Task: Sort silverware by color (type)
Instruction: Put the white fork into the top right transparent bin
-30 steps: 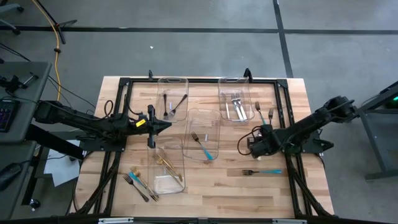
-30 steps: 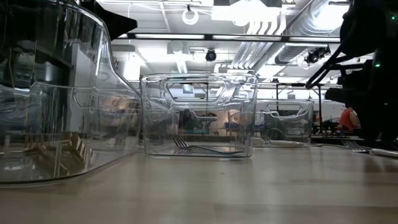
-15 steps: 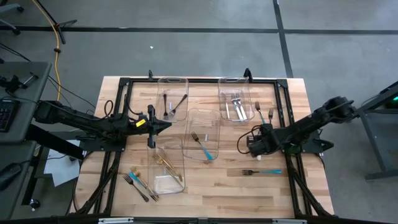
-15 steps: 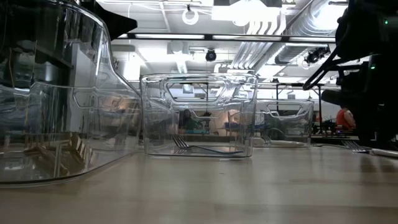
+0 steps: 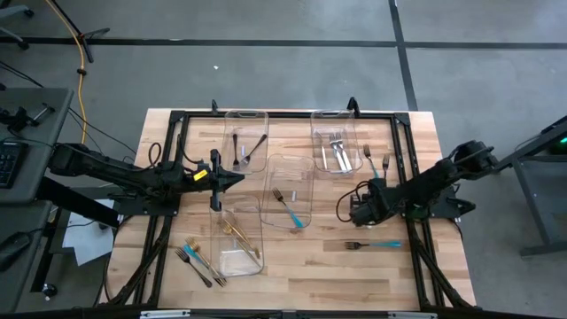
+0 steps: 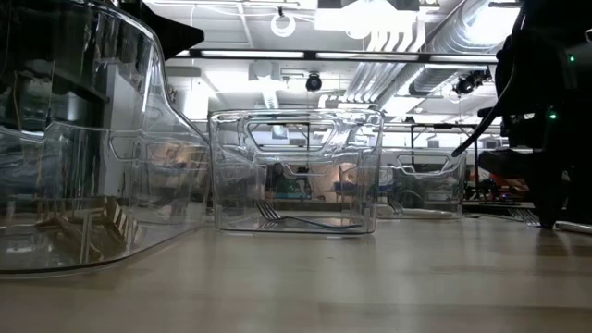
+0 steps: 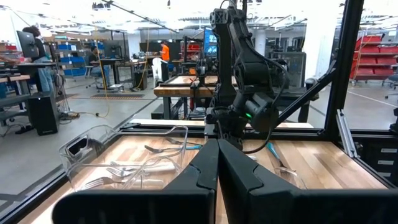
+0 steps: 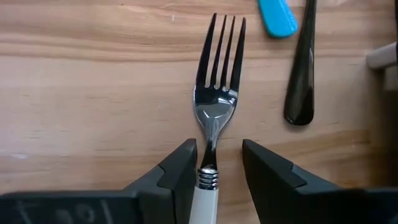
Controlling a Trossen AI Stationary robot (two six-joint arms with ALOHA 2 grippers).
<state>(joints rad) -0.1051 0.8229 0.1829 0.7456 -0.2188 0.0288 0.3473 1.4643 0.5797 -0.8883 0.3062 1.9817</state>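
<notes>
Right wrist view: fork (image 8: 214,106) neck between open fingers (image 8: 180,171).

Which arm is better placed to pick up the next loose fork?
Right. The right gripper is open, its fingers either side of a fork lying on the table; the left gripper is shut, near the bins.

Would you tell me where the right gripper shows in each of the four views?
High view: right gripper, right of centre.
Low view: gripper, far right edge, dark.
Left wrist view: gripper, centre, hanging downward.
Right wrist view: gripper, bottom, jaws astride a fork.
Shared landmark: the wooden table.
</notes>
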